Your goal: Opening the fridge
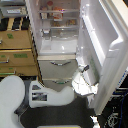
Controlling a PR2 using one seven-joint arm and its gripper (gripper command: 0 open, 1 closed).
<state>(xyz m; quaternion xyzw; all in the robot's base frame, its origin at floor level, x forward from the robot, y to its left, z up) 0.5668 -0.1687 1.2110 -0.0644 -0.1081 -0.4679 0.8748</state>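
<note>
The tall white fridge [55,30] stands at the top middle with its upper door [102,40] swung wide open toward the exterior view's right. Shelves with food show inside. Two lower drawers [56,67] with curved silver handles are shut. My white arm reaches from the lower left, and my gripper [85,68] is at the lower inner edge of the open door, beside the upper drawer. The picture is too blurred to tell how its jaws stand or whether it touches the door.
A tan wooden drawer cabinet [17,50] stands at the fridge's left. My white body [20,100] fills the lower left. Dark floor lies below, with cables at the bottom right [112,117].
</note>
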